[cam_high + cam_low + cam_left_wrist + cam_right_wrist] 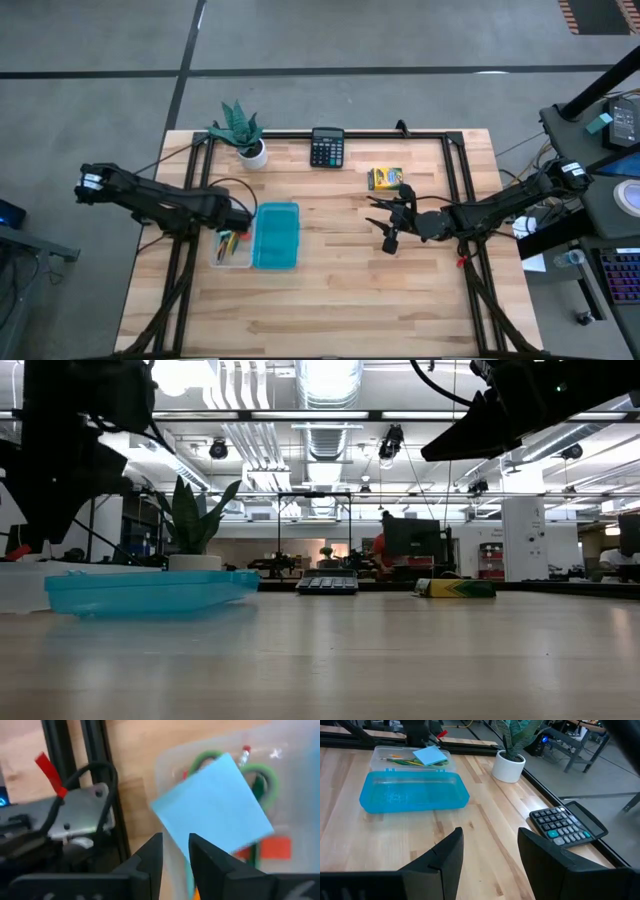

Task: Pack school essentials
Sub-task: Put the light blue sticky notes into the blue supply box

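A clear box (pixel 232 247) lies on the table's left part with its teal lid (pixel 276 236) open beside it. In it lie the light-blue sticky-note pad (pixel 215 810), green-handled scissors (pixel 262 782), a red eraser (pixel 275 847) and pencils (pixel 402 761). The pad rests tilted on top of the other things (pixel 431 755). My left gripper (pixel 175 842) hovers just above the box, beside the pad's edge, fingers a narrow gap apart. My right gripper (pixel 392 215) hangs open over the table's middle right. The yellow crayon box (pixel 385 178) lies flat on the table beyond it.
A black calculator (pixel 327 147) and a white-potted green plant (pixel 243 135) stand along the far edge. Black frame rails (pixel 190 200) run down both sides of the table. Bare wood lies between the teal lid and my right gripper and across the near half.
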Available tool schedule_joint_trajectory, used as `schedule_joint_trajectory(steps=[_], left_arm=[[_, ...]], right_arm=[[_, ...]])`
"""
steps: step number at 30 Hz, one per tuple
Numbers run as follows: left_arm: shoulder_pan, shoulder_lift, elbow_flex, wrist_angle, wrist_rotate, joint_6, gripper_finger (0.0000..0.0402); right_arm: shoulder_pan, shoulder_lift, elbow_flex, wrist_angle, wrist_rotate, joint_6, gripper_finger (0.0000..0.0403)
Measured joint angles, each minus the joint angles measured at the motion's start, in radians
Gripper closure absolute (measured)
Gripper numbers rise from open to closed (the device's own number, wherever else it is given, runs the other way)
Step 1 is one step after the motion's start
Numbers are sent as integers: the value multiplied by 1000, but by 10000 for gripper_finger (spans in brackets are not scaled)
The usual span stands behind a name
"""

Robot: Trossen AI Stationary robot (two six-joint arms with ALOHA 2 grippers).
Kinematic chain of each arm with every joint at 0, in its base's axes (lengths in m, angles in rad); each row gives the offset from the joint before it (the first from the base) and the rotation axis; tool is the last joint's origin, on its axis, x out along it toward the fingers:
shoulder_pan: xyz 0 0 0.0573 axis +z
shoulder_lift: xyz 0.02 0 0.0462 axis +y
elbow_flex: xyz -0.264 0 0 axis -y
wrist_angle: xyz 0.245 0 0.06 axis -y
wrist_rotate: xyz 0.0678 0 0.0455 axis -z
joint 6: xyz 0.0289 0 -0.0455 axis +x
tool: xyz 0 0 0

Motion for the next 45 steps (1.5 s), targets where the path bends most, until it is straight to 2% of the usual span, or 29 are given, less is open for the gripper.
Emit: schedule_joint_trajectory(steps=[5, 13, 20, 24, 29, 34, 36, 41, 45], left_arm=[[2, 44, -50, 74, -54, -4, 354], [3, 181, -44, 125, -94, 25, 390], [5, 259, -43, 185, -127, 135, 394], [10, 280, -43, 181, -180, 206, 394], [9, 273, -38, 174, -215, 283, 394], [10, 243, -8, 193, -247, 284, 394], [9, 233, 8, 188, -235, 299, 394], [9, 204, 14, 184, -44, 473, 394], [7, 182, 11, 198, 50, 572, 394]], right_arm=[[0, 0, 0, 0, 1, -3, 227], [-2, 0, 0, 20, 2, -27, 227], [-2, 0, 0, 33, 3, -47, 227], [-2, 0, 0, 34, 3, -58, 227], [-2, 0, 0, 39, 3, -63, 227], [-2, 0, 0, 53, 3, -66, 227], [-2, 0, 0, 52, 3, -66, 227], [-2, 0, 0, 52, 3, -64, 227], [-2, 0, 0, 47, 3, -64, 227]])
